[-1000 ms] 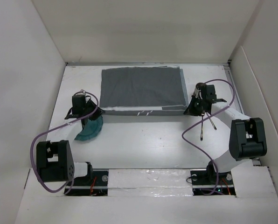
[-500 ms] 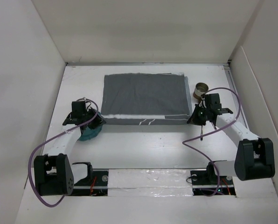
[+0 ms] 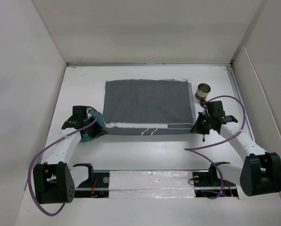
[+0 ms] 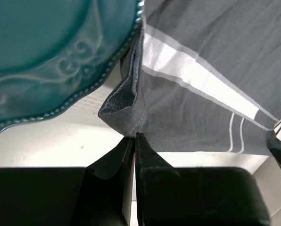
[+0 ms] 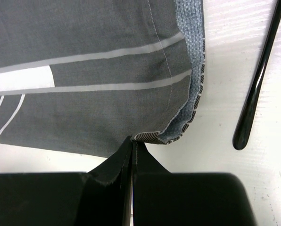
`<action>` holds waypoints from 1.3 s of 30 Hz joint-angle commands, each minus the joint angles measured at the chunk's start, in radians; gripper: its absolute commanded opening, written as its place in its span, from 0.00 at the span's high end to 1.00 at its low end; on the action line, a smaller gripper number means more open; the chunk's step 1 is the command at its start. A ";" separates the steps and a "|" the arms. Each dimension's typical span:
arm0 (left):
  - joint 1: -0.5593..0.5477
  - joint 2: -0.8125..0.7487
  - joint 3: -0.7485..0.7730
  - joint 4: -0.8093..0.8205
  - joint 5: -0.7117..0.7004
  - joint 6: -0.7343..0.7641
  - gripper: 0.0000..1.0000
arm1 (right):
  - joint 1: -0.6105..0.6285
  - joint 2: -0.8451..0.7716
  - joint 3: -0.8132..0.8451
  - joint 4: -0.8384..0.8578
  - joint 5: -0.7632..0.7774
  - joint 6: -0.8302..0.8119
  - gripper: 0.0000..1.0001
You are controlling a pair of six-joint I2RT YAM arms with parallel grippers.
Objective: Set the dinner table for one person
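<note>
The white tabletop [image 3: 145, 150] fills the whole floor between the walls and carries everything. The two arms reach forward over it from its near edge. The left gripper [image 4: 133, 136] has its jaws pressed together on the near-left corner of the grey cloth mat [image 3: 147, 101], and this corner is a little folded up. A teal plate [image 4: 46, 56] lies just beside it, its beaded rim against the cloth edge. The right gripper [image 5: 132, 140] has its jaws closed too, pinching the near-right corner. A thin black handle [image 5: 260, 80] lies just right of that corner; which utensil it is I cannot tell. The mat has white stripes along its near side. Past its far-right corner stands a small round cup [image 3: 203, 90], near but apart
</note>
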 commanded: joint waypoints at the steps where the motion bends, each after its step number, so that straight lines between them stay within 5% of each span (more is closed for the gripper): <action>1: 0.001 -0.014 0.031 -0.097 -0.042 -0.011 1.00 | 0.016 -0.027 -0.006 -0.030 0.009 0.024 1.00; 6: 0.001 -0.021 0.067 -0.134 -0.091 -0.006 0.89 | 0.036 -0.069 -0.001 -0.063 0.009 0.031 1.00; 11: 0.001 -0.008 0.174 -0.140 -0.097 0.038 0.61 | 0.036 -0.069 0.078 -0.104 0.024 0.018 0.59; 15: 0.001 0.017 0.281 -0.123 -0.053 0.115 0.56 | 0.062 -0.072 0.203 -0.119 0.043 0.004 0.48; 18: 0.001 0.034 0.386 -0.104 -0.024 0.130 0.70 | 0.136 -0.057 0.286 -0.075 0.023 0.011 0.56; 19: 0.001 0.037 0.431 -0.088 -0.011 0.127 0.78 | 0.192 -0.049 0.292 -0.046 -0.008 0.017 0.79; 20: 0.001 0.037 0.449 -0.067 -0.001 0.114 0.99 | 0.225 -0.020 0.296 0.027 -0.019 0.043 0.92; 21: 0.001 0.043 0.468 -0.018 0.034 0.097 1.00 | 0.260 0.000 0.307 0.067 -0.032 0.057 1.00; 26: 0.001 0.023 0.548 0.114 0.116 -0.034 1.00 | 0.531 0.179 0.397 0.322 -0.074 0.152 1.00; 30: 0.001 -0.013 0.614 0.038 0.072 0.009 1.00 | 0.648 0.447 0.541 0.431 -0.062 0.169 1.00; 39: -0.088 -0.067 0.553 0.073 0.118 0.017 1.00 | 0.741 0.969 1.100 0.442 -0.180 0.154 0.98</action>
